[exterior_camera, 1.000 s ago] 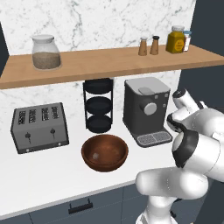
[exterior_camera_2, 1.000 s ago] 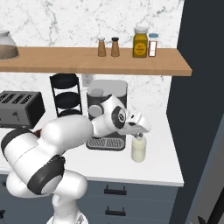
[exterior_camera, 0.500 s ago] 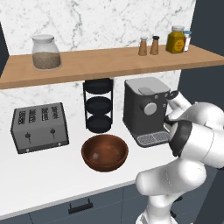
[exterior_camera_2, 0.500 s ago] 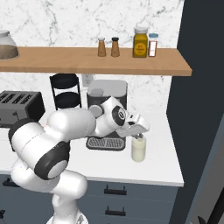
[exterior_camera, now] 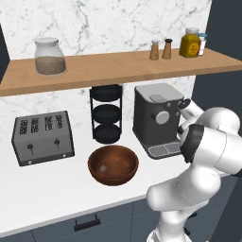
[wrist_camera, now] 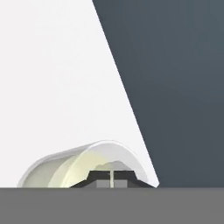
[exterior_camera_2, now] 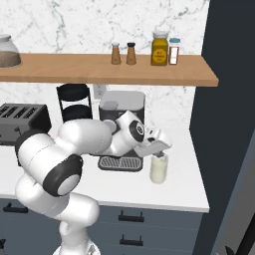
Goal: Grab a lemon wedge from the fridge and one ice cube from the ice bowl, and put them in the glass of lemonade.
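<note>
On the white table [exterior_camera: 42,189], left to right: one toaster [exterior_camera: 42,137], one black three-tier rack [exterior_camera: 107,112], one dark brown ice bowl [exterior_camera: 113,164] with one tiny pale ice cube [exterior_camera: 103,168] inside, one coffee machine [exterior_camera: 156,119], and at the right end, seen from the right base view, one glass of lemonade [exterior_camera_2: 159,169], a clear tumbler of creamy-yellow liquid near the dark fridge [exterior_camera_2: 234,124]. The gripper [exterior_camera_2: 160,148] sits just over the glass rim. The hand view looks down at it with the fingers [wrist_camera: 103,176] pressed together, a thin pale-yellow sliver of the lemon wedge visible between them.
</note>
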Robot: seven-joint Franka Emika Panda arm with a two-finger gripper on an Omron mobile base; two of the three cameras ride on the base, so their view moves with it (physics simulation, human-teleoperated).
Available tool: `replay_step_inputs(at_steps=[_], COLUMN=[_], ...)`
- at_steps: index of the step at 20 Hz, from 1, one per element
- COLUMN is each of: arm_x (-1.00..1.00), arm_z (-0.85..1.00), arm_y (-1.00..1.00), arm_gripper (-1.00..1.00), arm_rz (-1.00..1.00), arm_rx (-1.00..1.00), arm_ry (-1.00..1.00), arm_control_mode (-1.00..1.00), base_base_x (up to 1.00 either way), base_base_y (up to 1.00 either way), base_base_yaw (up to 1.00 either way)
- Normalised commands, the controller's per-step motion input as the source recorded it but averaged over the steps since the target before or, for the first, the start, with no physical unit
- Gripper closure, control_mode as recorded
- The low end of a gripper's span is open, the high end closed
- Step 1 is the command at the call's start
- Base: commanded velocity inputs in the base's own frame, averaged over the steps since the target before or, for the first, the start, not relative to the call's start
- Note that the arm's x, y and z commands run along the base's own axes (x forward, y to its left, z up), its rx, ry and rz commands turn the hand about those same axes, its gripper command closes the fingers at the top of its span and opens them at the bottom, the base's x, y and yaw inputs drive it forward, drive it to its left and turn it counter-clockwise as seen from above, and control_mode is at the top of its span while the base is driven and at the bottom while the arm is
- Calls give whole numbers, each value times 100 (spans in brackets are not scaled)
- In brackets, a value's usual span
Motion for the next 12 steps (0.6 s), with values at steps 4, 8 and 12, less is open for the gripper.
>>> replay_step_inputs(at_steps=[4, 8, 12], arm_x=[-7, -6, -21], arm_z=[8, 7, 23], arm_y=[-9, -1, -1], arm_gripper=[100, -100, -100], arm_rz=[0, 0, 0], arm_rx=[-3, -4, -3], arm_ry=[0, 0, 0], arm_control_mode=[-100, -100, -100], base_base_x=[0, 0, 0], base_base_y=[0, 0, 0], base_base_yaw=[0, 0, 0])
